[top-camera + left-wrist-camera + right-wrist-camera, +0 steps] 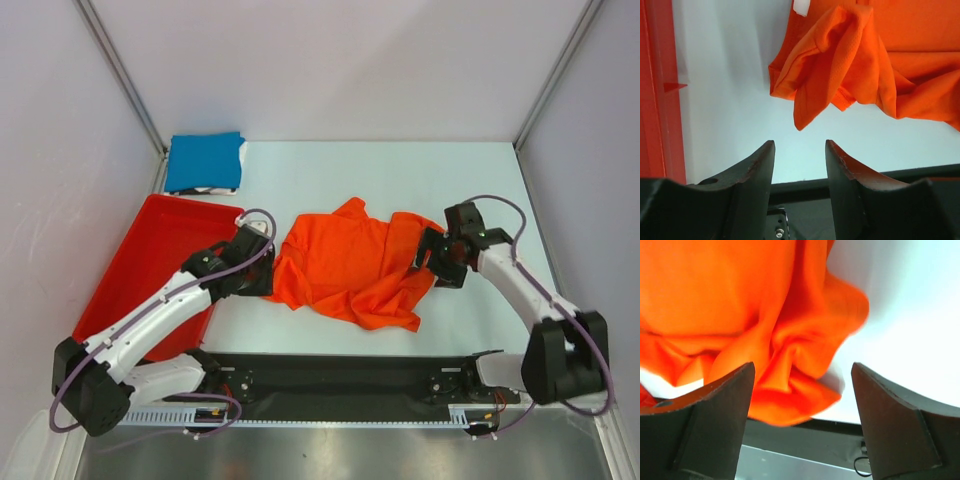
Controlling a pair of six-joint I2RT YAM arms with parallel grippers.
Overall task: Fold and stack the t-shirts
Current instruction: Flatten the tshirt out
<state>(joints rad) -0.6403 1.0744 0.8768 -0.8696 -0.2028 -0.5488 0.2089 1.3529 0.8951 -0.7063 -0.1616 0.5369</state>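
At the left edge of the worktop [400,170] lies the red tray [140,250], and beyond it, in the far left corner, the blue t-shirt [203,162] sits as a folded packet. The left gripper [258,280] hangs between the tray and the orange t-shirt [350,265]. In its wrist view the fingers [760,165] stand partly spread over bare worktop with nothing between them, and a drooping corner of the orange cloth [840,60] lies just beyond their tips and a little to the right, not touching. The orange t-shirt is crumpled in the middle of the worktop, its longer spread running left to right between the two arms. The right gripper [428,262] is at the shirt's right edge and looks the nearer of the two. Its fingers [880,405] are spread wide, and a bunched fold of orange cloth [740,300] lies in the gap, close against one finger and reaching nearly to the other. They straddle the fold but do not pinch it, and I cannot tell whether a finger touches it. The shirt is not yet flattened, so I judge that spreading it out comes before any fold.
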